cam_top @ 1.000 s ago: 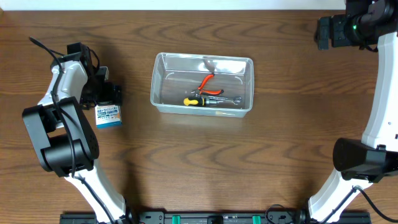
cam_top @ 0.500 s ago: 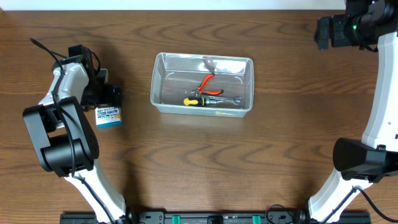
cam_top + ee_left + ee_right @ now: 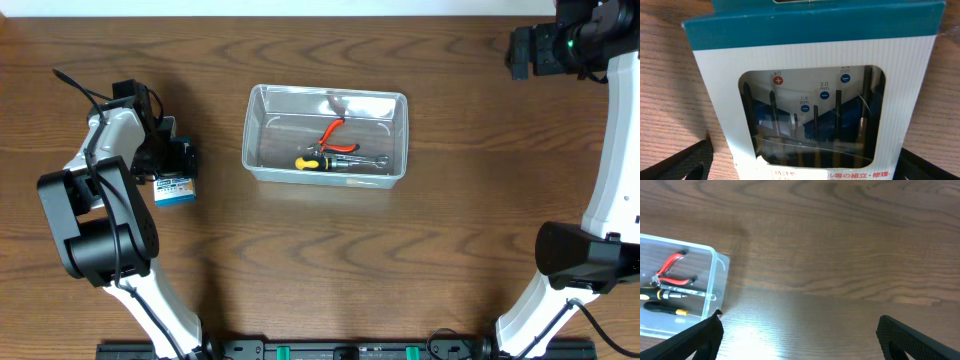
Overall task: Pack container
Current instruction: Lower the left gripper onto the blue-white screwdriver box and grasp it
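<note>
The container (image 3: 257,168) is a clear plastic bin in the middle of the table. It holds red-handled pliers (image 3: 333,133), a yellow-and-black screwdriver (image 3: 312,162) and a silver wrench (image 3: 367,160). My left gripper (image 3: 172,160) hangs low over a small blue-and-white box of precision screwdrivers (image 3: 175,191), left of the container. In the left wrist view the box (image 3: 815,60) fills the frame, and the open fingers (image 3: 805,167) stand on either side of it with a gap on the left. My right gripper (image 3: 518,50) is open and empty at the far right; its wrist view (image 3: 797,332) shows bare table.
The container's end wall (image 3: 720,275) and the pliers (image 3: 670,265) show at the left of the right wrist view. Wood table lies between the box and the container. The arm bases stand at the front left and front right.
My left gripper has shifted slightly toward the front, further over the blue-and-white box. The box, the container and the right arm have not moved.
</note>
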Controlling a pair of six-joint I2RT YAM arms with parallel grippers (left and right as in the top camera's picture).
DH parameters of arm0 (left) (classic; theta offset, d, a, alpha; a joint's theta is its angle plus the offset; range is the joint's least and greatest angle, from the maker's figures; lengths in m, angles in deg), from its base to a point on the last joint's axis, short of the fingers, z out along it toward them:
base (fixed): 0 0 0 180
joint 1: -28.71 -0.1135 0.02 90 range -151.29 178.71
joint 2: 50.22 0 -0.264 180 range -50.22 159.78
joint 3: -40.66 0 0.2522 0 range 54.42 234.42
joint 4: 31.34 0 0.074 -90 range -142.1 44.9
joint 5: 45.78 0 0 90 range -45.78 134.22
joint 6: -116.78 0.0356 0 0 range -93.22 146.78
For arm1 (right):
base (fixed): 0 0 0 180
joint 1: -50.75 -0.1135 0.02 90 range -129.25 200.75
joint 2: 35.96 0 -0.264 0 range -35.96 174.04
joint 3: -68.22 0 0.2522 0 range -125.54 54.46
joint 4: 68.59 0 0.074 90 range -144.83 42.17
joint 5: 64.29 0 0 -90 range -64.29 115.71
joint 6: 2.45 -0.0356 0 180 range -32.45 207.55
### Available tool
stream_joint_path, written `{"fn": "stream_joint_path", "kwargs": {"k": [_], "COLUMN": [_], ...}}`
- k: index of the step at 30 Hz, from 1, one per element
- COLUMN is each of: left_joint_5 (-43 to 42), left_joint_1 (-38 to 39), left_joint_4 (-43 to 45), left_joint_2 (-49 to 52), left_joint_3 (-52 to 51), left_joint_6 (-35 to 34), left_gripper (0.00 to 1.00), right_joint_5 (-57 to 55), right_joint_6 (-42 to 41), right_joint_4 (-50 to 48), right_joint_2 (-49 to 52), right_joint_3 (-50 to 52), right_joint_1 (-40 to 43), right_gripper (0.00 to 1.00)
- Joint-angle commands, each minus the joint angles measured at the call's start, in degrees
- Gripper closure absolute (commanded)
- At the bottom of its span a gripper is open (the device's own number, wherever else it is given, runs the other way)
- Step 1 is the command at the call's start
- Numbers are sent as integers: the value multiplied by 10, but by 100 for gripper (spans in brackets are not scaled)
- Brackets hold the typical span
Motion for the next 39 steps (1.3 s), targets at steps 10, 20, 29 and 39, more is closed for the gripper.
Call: {"fn": "stream_joint_path", "kwargs": {"k": [10,20,29,39], "left_joint_5": [-5,-21,-21,-21], "left_joint_1": [-1,-1,-1,-1], "left_joint_4": [2,8,8,8], "left_joint_2": [16,16,16,16], "left_joint_3": [-22,-22,-22,-22], "left_joint_6": [-11,-11,-11,-11], "left_gripper": [2,2,19,30], "right_joint_5": [5,5,5,5], "right_joint_6": [-6,-6,-6,-6], "right_joint_4": [21,23,25,29], "right_joint_2": [4,4,3,4], "right_joint_3": [3,3,3,3], "right_joint_1": [1,1,1,1], "right_gripper": [1,1,1,1]}}
